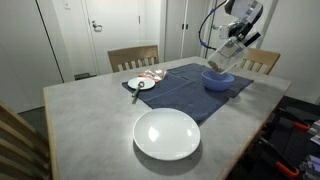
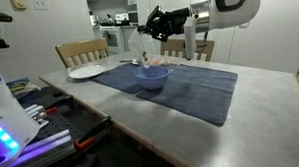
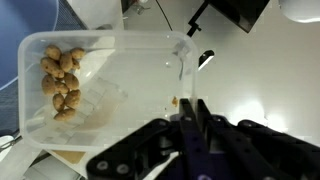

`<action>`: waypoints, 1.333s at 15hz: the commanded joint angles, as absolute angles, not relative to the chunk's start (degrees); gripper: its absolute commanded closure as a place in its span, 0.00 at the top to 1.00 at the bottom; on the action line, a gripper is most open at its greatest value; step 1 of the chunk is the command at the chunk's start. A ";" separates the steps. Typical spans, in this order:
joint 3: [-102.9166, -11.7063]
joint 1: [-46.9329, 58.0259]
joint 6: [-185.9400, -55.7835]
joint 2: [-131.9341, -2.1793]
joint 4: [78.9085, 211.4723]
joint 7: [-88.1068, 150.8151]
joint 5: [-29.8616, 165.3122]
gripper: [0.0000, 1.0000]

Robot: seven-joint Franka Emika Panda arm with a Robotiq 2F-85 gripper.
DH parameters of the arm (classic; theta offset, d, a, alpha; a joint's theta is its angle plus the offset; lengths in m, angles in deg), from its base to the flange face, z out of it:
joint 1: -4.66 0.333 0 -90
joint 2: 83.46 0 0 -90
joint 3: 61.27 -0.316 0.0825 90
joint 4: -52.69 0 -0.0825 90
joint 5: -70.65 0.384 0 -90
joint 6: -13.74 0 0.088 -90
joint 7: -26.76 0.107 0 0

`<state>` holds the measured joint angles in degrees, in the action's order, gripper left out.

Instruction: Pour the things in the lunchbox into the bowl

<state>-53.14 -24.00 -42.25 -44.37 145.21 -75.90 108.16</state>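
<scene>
Jaws clamped on tilted lunchbox [image 3: 135, 95], above bowl [image 1: 218, 83]

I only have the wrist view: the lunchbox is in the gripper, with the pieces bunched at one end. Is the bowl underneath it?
Observer: Yes. In both exterior views the lunchbox hangs tilted above the blue bowl.
Operator: What is the bowl standing on?
Observer: A dark blue cloth on the table.
Operator: Anything close that spills could hit?
Observer: A small white dish sits at the cloth's other end, apart from the bowl.
</scene>
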 commanded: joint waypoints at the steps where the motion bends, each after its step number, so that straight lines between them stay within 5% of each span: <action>1: -53.27 -25.24 -39.54 -42.03 142.39 -78.73 109.30 0.02; 20: -53.64 -27.57 -32.95 -34.33 133.97 -82.79 112.52 0.02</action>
